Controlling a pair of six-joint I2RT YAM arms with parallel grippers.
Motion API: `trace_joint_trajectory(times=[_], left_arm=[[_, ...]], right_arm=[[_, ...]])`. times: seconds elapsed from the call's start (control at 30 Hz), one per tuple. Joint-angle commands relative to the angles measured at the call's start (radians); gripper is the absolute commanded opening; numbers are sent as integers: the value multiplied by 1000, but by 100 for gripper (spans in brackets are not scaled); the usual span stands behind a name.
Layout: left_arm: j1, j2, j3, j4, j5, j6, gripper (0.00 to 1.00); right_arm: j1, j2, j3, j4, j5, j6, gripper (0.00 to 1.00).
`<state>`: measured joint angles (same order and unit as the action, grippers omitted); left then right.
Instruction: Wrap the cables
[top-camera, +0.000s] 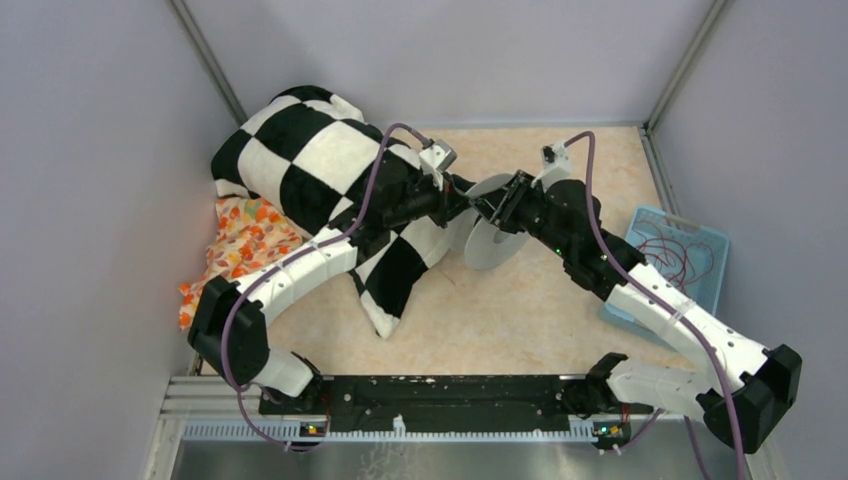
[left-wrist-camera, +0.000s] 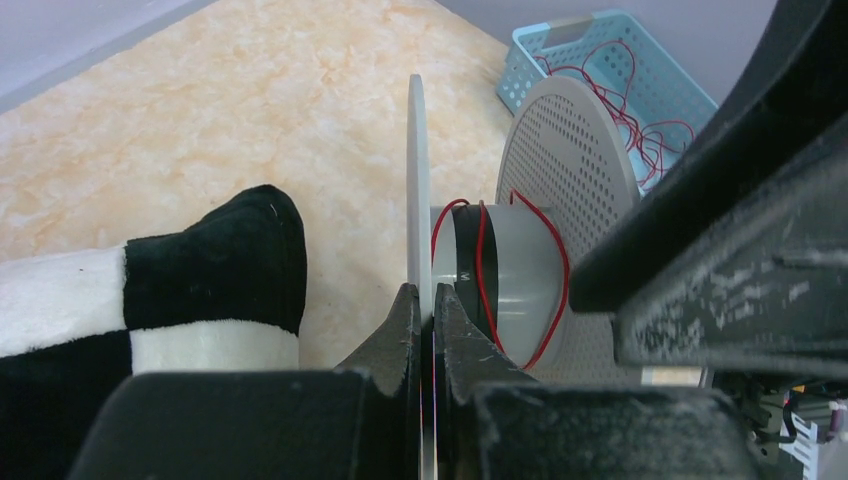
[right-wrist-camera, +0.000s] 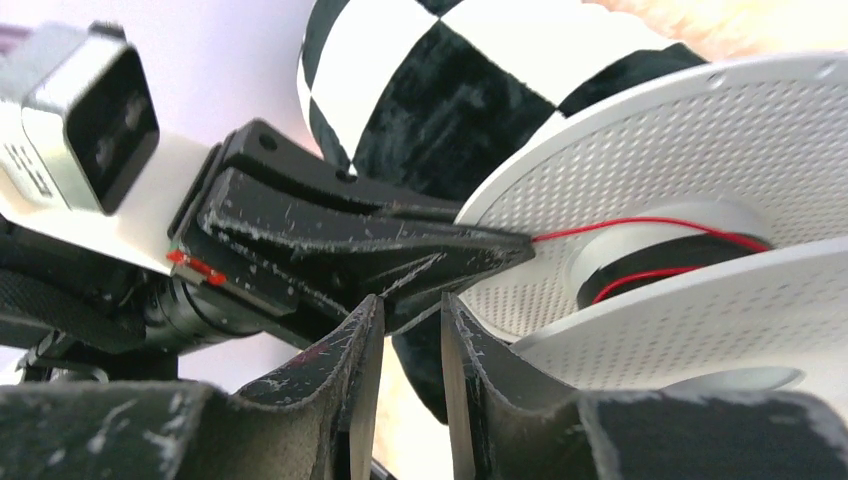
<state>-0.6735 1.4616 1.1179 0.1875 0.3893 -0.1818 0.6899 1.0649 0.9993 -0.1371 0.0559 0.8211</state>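
Left pincer (left-wrist-camera: 427, 296) clamps the spool (left-wrist-camera: 522, 282) (right pincer (right-wrist-camera: 412, 306) apart); blue basket (left-wrist-camera: 525, 76) holds cables (left-wrist-camera: 652, 138).

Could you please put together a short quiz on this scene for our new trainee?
1. True or false: the left gripper is clamped on a flange of the grey spool.
2. What holds the loose cables? A) a cardboard box B) a blue basket C) a glass jar
3. Fill in: the red turns already on the spool go round its ____.
Key: 1 true; 2 B; 3 hub.
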Motion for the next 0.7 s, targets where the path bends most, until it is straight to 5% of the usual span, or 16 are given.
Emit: trace_joint_trajectory(times=[0.0, 0.33, 0.43, 0.53, 0.67], left_arm=[[-1, -109, 21, 100, 83, 28, 0], [-2, -160, 47, 53, -57, 68, 0], [0, -171, 53, 78, -96, 79, 0], [2, -173, 93, 74, -94, 84, 0], [2, -172, 182, 19, -128, 79, 0]], right_arm=[[-32, -30, -38, 0, 83, 20, 28], [-32, -133, -7, -104, 223, -57, 29], [-36, -235, -10, -138, 366, -128, 39], [-39, -333, -55, -139, 498, -207, 59], [-43, -394, -153, -151, 565, -330, 61]])
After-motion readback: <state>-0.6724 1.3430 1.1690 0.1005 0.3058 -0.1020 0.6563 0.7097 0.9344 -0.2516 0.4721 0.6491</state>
